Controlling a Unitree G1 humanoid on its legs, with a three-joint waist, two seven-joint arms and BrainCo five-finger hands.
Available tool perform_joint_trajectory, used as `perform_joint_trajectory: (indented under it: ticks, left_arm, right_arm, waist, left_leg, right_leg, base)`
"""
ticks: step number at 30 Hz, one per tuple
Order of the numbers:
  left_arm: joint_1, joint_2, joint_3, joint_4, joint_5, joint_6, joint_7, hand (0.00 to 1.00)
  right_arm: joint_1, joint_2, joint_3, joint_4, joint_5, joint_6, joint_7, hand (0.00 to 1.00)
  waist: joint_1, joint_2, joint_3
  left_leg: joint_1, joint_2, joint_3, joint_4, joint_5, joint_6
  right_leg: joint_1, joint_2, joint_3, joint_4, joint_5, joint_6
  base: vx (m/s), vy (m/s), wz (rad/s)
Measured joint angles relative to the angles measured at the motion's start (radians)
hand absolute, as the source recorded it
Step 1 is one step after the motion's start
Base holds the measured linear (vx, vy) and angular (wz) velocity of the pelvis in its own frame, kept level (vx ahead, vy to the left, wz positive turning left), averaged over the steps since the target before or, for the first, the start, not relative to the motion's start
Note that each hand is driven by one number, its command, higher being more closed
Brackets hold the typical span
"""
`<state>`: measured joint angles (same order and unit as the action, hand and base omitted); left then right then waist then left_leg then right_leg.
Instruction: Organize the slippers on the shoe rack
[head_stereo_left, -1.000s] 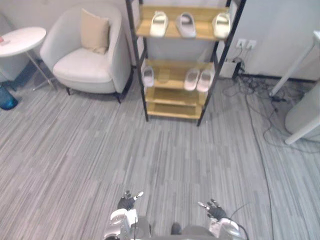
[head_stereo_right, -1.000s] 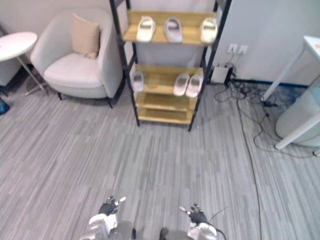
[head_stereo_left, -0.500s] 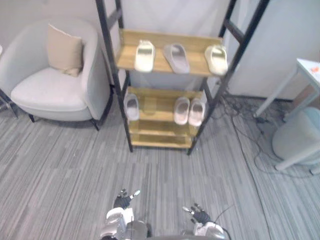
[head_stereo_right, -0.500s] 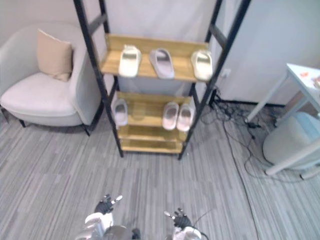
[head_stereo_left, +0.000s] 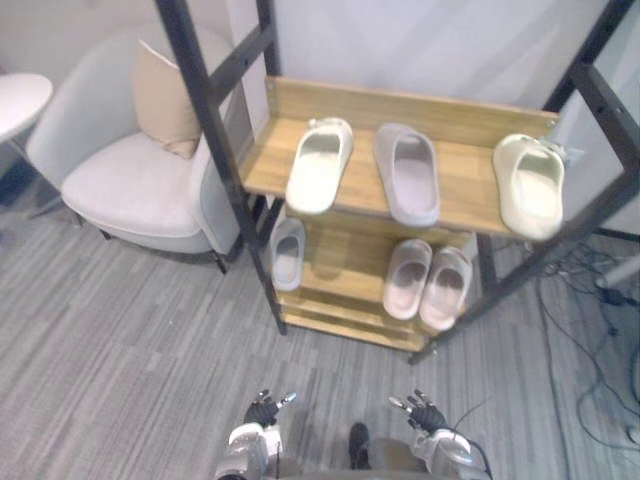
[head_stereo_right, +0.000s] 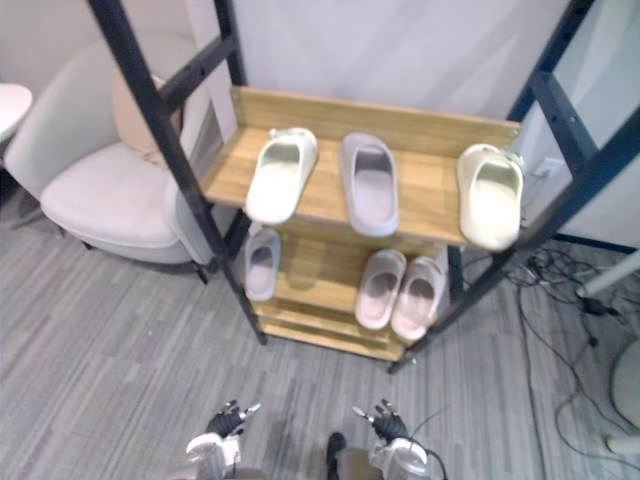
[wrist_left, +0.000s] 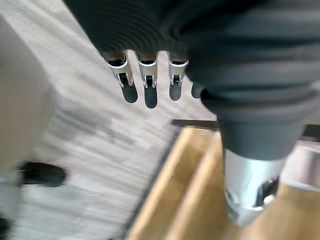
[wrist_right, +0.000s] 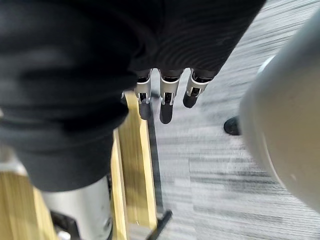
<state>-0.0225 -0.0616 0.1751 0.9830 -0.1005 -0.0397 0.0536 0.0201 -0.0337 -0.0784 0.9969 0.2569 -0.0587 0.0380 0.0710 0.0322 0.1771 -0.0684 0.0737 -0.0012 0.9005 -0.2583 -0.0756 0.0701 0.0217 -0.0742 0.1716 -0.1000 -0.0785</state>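
A black-framed wooden shoe rack (head_stereo_left: 470, 185) stands right in front of me. Its upper shelf carries a cream slipper (head_stereo_left: 319, 165), a grey slipper (head_stereo_left: 406, 173) and another cream slipper (head_stereo_left: 530, 184) at the right end. On the lower shelf lie a single pale slipper (head_stereo_left: 287, 251) at the left and a pink pair (head_stereo_left: 428, 282) side by side at the right. My left hand (head_stereo_left: 263, 410) and right hand (head_stereo_left: 424, 414) hang low near the floor, short of the rack, fingers straight and holding nothing.
A white armchair (head_stereo_left: 130, 180) with a beige cushion (head_stereo_left: 166, 100) stands left of the rack, a round white table (head_stereo_left: 14, 100) beyond it. Cables (head_stereo_left: 600, 290) lie on the grey carpet to the right of the rack.
The camera has come much closer to the rack, which now spans most of the view. Both hands stay low and open, with nothing picked up.
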Motion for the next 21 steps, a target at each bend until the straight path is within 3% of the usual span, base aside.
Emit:
perform_joint_trajectory:
  ticks: [3, 4, 5, 6, 9, 12, 16, 21]
  left_arm:
    - [-0.001, -0.001, -0.021, -0.014, 0.0, -0.002, -0.011, 0.0]
    - [0.0, -0.001, -0.035, -0.012, 0.0, -0.002, -0.011, 0.0]
    - [0.006, 0.001, -0.056, -0.002, 0.001, 0.0, -0.016, 0.0]
    - [0.001, 0.003, -0.051, 0.012, 0.001, 0.002, -0.011, 0.0]
    - [0.0, 0.013, -0.053, 0.009, 0.001, -0.001, -0.01, 0.0]
    - [0.007, 0.024, -0.053, 0.014, 0.005, 0.0, -0.01, 0.0]
    - [0.006, 0.025, -0.056, 0.032, 0.021, 0.001, -0.01, 0.0]
    - [0.006, 0.023, -0.057, 0.049, 0.022, -0.001, -0.009, 0.0]
  right_arm:
    - [0.001, 0.021, -0.001, -0.002, 0.027, 0.0, -0.001, 0.0]
    - [0.002, 0.026, 0.0, -0.005, 0.026, -0.002, -0.001, 0.0]
    - [0.004, 0.018, 0.001, -0.008, 0.026, -0.002, -0.001, 0.0]
    - [-0.001, 0.023, 0.002, -0.002, 0.024, 0.001, -0.006, 0.0]
    - [0.012, 0.043, 0.005, -0.002, 0.019, 0.001, -0.005, 0.0]
    - [0.03, 0.07, 0.009, 0.002, 0.018, 0.0, -0.004, 0.0]
    - [0.03, 0.07, 0.01, 0.002, 0.018, -0.003, -0.006, 0.0]
    - [0.032, 0.058, 0.011, 0.004, 0.016, -0.005, -0.014, 0.0]
  waist:
    - [0.003, -0.009, 0.001]
    - [0.004, -0.002, -0.003]
    - [0.003, 0.03, -0.02]
    - [0.004, 0.025, -0.027]
    - [0.007, -0.032, -0.041]
    - [0.012, -0.067, -0.064]
    - [0.01, -0.077, -0.072]
    - [0.008, -0.059, -0.083]
  left_leg:
    - [-0.057, 0.015, 0.035, -0.224, -0.026, -0.01]
    - [-0.054, 0.014, 0.016, -0.409, 0.03, -0.014]
    - [-0.066, 0.023, -0.042, -0.544, 0.133, -0.015]
    - [-0.051, 0.012, -0.046, -0.547, 0.092, -0.02]
    - [-0.011, -0.016, -0.031, -0.601, 0.1, -0.005]
    - [0.046, -0.045, -0.012, -0.701, 0.131, 0.014]
    - [0.094, -0.063, -0.008, -0.786, 0.168, 0.022]
    - [0.124, -0.061, -0.009, -0.88, 0.221, 0.016]
  right_leg:
    - [0.048, -0.033, 0.033, -0.002, -0.007, 0.012]
    - [0.056, -0.034, 0.041, -0.001, -0.032, 0.051]
    - [0.054, -0.005, 0.058, 0.0, -0.072, 0.079]
    - [0.055, -0.016, 0.081, 0.009, -0.104, 0.087]
    - [0.035, -0.053, 0.104, 0.06, -0.116, 0.094]
    - [0.037, -0.085, 0.116, 0.044, -0.117, 0.096]
    - [0.057, -0.105, 0.116, 0.02, -0.117, 0.099]
    - [0.057, -0.1, 0.125, 0.003, -0.107, 0.113]
  base:
    - [0.27, 0.023, -0.38]
    - [0.28, 0.12, -0.63]
    - [0.25, 0.148, -0.63]
    - [0.24, 0.171, -0.38]
    - [0.15, 0.126, -0.09]
    - [0.1, 0.07, -0.09]
    - [0.05, 0.01, -0.02]
    - [0.0, -0.032, 0.01]
